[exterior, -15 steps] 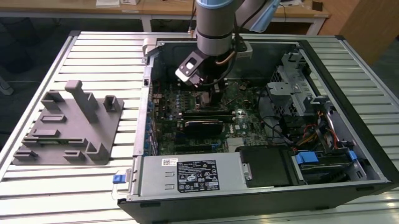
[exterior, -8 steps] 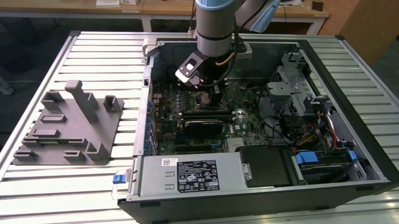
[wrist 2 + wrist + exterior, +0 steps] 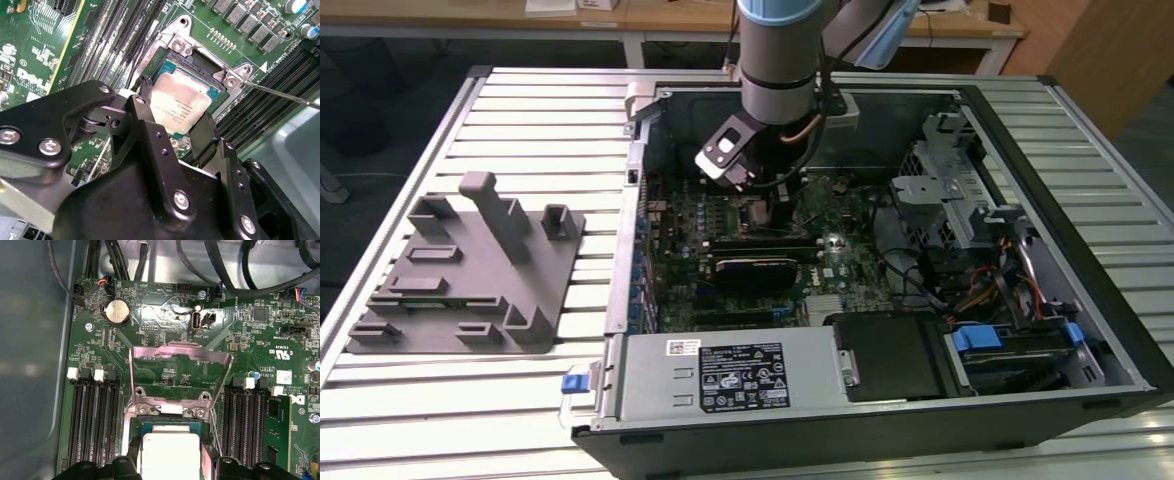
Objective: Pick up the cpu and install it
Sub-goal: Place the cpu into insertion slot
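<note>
Silvery metal faces upward on the cpu (image 3: pixel 180 102), which is seen lying flat over the socket (image 3: pixel 182 45), its edges squared with the socket's frame. Being square, it has no long axis that can be made out. The gripper (image 3: pixel 174 110) is closed on it, with two black fingers (image 3: pixel 204 135) pressed to opposite edges; whether the chip is fully seated cannot be told. Behind the socket, the hinged load plate (image 3: pixel 180 357) is held upright. Black memory slots (image 3: pixel 95 425) are ranged on both sides of the socket across the green motherboard (image 3: pixel 150 315). The board is housed in an opened computer case (image 3: pixel 1067 330) laid on a slatted metal table (image 3: pixel 520 110). A grey tray (image 3: pixel 467 270) is set well apart from the socket, outside the case, and wooden desks (image 3: pixel 654 20) are visible beyond.
</note>
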Tool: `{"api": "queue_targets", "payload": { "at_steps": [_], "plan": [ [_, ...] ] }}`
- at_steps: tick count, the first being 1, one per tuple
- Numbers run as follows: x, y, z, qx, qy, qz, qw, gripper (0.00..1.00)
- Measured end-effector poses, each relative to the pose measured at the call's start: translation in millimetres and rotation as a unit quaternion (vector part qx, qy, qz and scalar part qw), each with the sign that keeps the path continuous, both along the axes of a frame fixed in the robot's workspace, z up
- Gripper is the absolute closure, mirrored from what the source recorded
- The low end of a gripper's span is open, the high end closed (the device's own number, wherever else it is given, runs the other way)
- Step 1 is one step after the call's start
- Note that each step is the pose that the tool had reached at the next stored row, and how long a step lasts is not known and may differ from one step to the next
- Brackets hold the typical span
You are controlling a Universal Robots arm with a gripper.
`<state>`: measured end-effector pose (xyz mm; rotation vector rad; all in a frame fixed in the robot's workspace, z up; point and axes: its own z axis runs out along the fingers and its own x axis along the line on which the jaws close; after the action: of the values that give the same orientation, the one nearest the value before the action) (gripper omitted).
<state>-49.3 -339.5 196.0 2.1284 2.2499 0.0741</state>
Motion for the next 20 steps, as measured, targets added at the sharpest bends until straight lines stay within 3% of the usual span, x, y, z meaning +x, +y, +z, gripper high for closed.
{"api": "queue_targets", "payload": {
  "at_steps": [7, 20],
  "plan": [
    [-0.6, 0.0, -0.9, 0.0000, 0.0000, -0.011, 0.9999, 0.45],
    [-1.2, 0.2, -4.8, -0.0001, 0.0000, -0.012, 0.9999, 0.45]
  ]
}}
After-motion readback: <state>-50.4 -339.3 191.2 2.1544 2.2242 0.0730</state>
